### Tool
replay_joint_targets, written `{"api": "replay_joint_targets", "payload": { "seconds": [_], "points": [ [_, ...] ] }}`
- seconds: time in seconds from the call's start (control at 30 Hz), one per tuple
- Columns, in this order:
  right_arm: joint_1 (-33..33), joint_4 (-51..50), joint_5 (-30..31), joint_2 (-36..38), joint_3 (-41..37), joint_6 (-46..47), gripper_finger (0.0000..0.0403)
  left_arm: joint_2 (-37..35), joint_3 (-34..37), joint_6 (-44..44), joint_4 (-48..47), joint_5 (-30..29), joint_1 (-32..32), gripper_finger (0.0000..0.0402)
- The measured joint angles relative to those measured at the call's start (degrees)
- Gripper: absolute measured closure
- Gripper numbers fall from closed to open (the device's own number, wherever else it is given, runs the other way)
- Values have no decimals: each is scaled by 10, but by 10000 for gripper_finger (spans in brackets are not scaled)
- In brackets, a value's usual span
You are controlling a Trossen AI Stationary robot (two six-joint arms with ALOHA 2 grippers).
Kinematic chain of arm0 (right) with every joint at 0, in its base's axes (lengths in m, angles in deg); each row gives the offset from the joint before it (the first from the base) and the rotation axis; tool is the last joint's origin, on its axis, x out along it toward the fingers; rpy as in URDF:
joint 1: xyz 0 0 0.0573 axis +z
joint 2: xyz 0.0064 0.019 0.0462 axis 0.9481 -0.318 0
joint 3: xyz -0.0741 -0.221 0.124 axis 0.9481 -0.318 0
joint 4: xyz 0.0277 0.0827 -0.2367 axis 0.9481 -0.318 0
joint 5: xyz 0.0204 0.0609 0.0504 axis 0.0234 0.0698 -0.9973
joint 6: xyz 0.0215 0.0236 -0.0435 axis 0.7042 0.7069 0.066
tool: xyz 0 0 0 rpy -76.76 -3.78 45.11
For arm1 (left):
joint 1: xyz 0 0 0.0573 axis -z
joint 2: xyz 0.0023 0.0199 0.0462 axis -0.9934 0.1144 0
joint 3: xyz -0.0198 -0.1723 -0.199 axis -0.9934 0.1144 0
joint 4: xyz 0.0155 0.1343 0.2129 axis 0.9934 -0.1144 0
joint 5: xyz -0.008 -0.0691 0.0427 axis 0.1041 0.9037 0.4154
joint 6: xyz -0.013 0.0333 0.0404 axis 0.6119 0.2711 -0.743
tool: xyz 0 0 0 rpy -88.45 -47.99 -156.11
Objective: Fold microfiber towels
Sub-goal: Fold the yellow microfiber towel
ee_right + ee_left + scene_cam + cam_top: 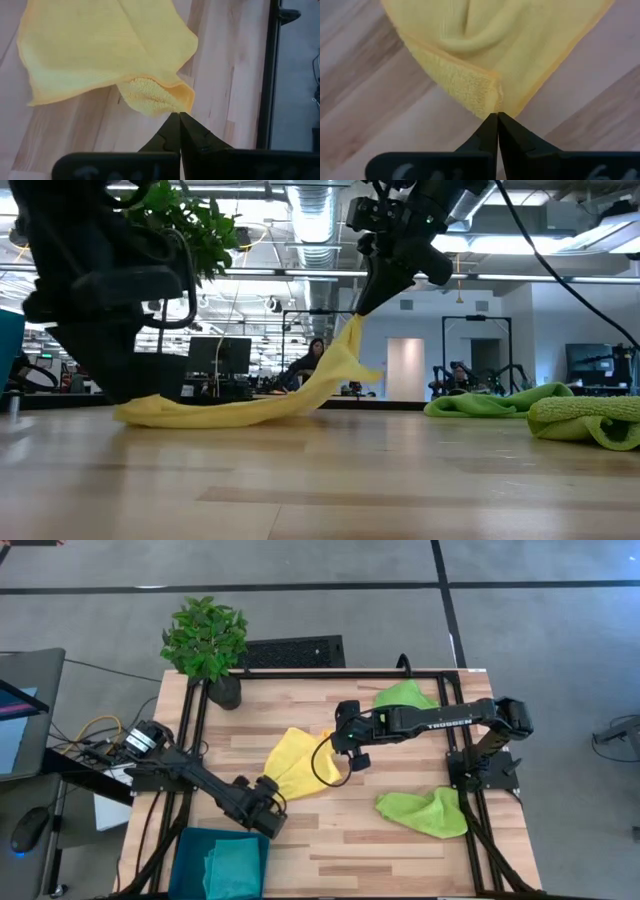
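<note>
A yellow towel [295, 762] lies mid-table, held at two corners. My left gripper [266, 788] is shut on its near-left corner, low at the table [135, 398]. My right gripper [336, 743] is shut on its right corner, raised above the table [362, 308]. One lime green towel [405, 695] lies crumpled at the far right, another [425, 810] at the near right. A teal towel [238, 865] lies on the dark teal tray [188, 845] at the near left. My left gripper pinches a corner tip of the yellow towel [495, 102] between its two fingers, where the edge is turned over and shows its fuzzy side. That end of the towel lies low on the table [160, 412]. My right gripper pinches a corner of the yellow towel [181, 102] between its two fingers, coming from above. The corner is lifted clear, and the cloth slopes down from it [335, 370] to the part that lies on the table.
A potted plant [205, 640] stands at the far left corner, with a black grille [290, 652] beside it. A black frame rail [470, 755] runs along the table's right side. Bare wood [330, 850] shows near the front.
</note>
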Motion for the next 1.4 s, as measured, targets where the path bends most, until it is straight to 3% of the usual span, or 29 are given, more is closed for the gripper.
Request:
{"api": "replay_joint_targets", "payload": {
  "seconds": [0.23, 0.5, 0.83, 1.0, 1.23, 1.4],
  "points": [
    [0, -7, 0, 0, 0, 0, 388, 0, 0, 49, 0, 29, 1, 401],
    [4, -16, -3, 0, 0, 15, 356, 0, 0, 49, 0, 25, 1, 401],
    [36, -20, -3, 0, 0, 21, 255, 0, 0, 66, -1, 9, 0, 401],
    [73, -20, -92, 0, 0, 30, 212, 0, 0, 68, -1, -9, 0, 401],
    [119, 11, -118, -70, 1, 30, 196, 0, 0, 64, -2, -9, 0, 401],
    [138, 2, -65, -133, 2, 22, 205, 0, 0, 60, -8, -10, 0, 401]
  ]
}}
